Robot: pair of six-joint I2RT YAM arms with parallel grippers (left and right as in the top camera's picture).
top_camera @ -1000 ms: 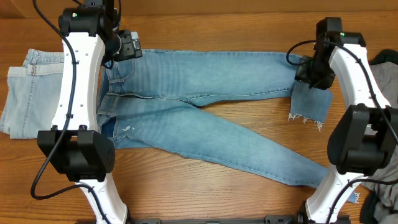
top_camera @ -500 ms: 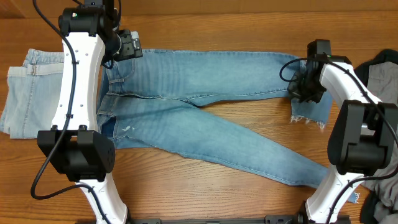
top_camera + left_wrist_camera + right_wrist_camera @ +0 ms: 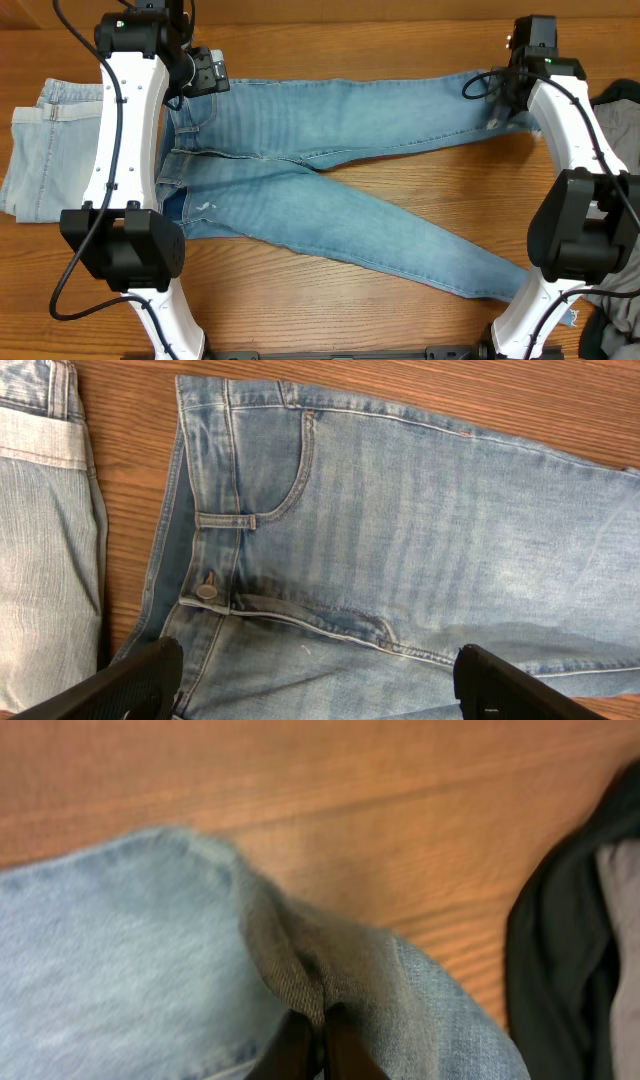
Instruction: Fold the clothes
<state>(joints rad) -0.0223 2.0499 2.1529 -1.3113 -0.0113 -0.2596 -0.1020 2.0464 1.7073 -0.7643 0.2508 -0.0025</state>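
Mid-blue denim jeans (image 3: 330, 170) lie spread on the wooden table, waist at the left, legs splayed to the right. My left gripper (image 3: 318, 685) is open, hovering over the waistband and fly button (image 3: 207, 592); in the overhead view it is at the jeans' top left (image 3: 205, 72). My right gripper (image 3: 312, 1045) is shut on a pinched fold of the upper leg's hem end (image 3: 330, 960), at the far right of the table in the overhead view (image 3: 508, 95). The frayed hem is hidden under that arm.
Folded pale-wash jeans (image 3: 45, 145) lie at the far left, also in the left wrist view (image 3: 45, 540). A grey and black garment heap (image 3: 618, 110) sits at the right edge, seen in the right wrist view (image 3: 580, 920). Another dark garment (image 3: 615, 330) lies bottom right.
My right gripper has closed on the upper leg's hem end and drawn it up and back toward the far edge, so the frayed hem flap no longer hangs down. The left arm has not moved.
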